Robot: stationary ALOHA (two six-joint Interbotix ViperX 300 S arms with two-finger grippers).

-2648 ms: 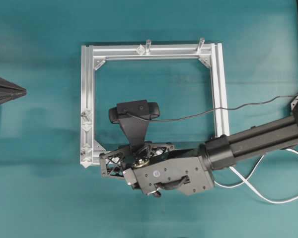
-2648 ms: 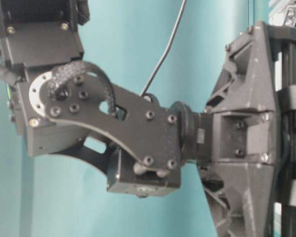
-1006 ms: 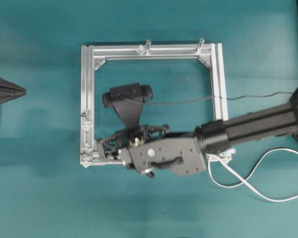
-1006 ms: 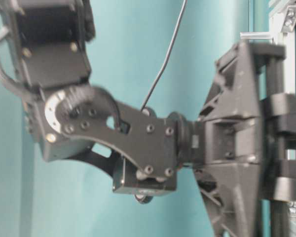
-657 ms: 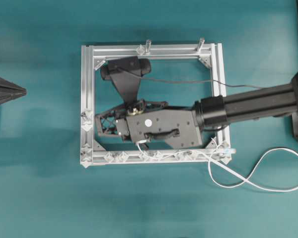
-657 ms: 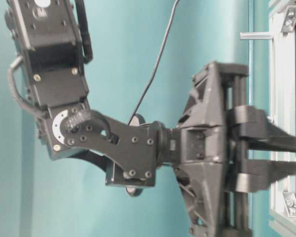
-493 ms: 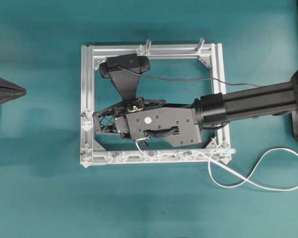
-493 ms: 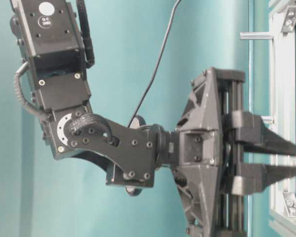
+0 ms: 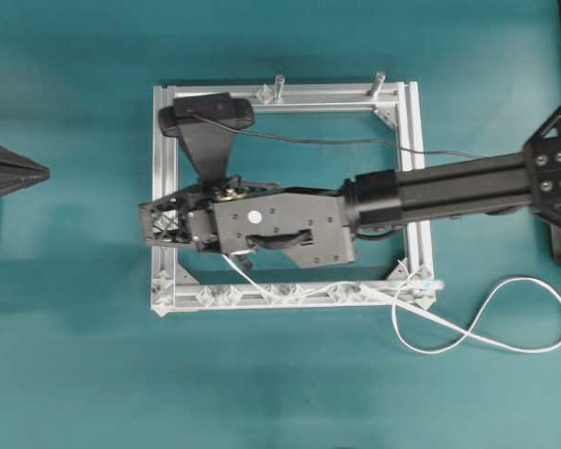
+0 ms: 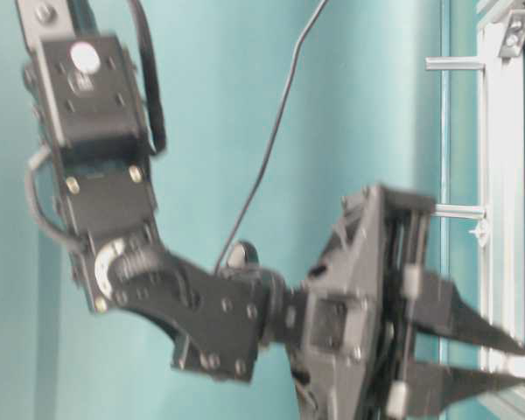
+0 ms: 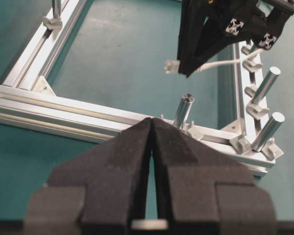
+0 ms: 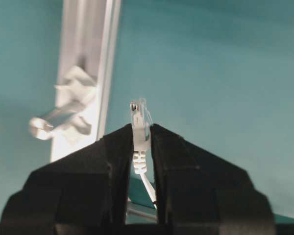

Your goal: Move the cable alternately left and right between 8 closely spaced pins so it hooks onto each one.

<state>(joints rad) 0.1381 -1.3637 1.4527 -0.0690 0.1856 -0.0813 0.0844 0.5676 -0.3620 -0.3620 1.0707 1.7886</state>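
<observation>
While the left tool hangs with its jaws pressed together and nothing between them, just off the frame's left rail, the right tool is clenched on the cable right behind its small clear plug — the plug pokes out past the fingertips. From overhead the right arm reaches across the frame from the table's right edge, and its tool sits over the left rail, about halfway along it. A short white stretch of cable shows below the tool's body, running down toward the frame's near rail. Along that near rail sit the pins, a row of upright metal posts, with the cable threaded among them toward the near right corner of the frame; how it passes each single pin is too fine to tell. Past that corner the cable lies loose on the teal table in a slack figure-of-eight loop, near the right edge. Seen from the left wrist, the plug hangs above the table inside the frame, close to the left rail, and upright metal posts stand at that near corner. The table-level view is blurred — the tool's two fingers stand close together, pointing toward the rail.
</observation>
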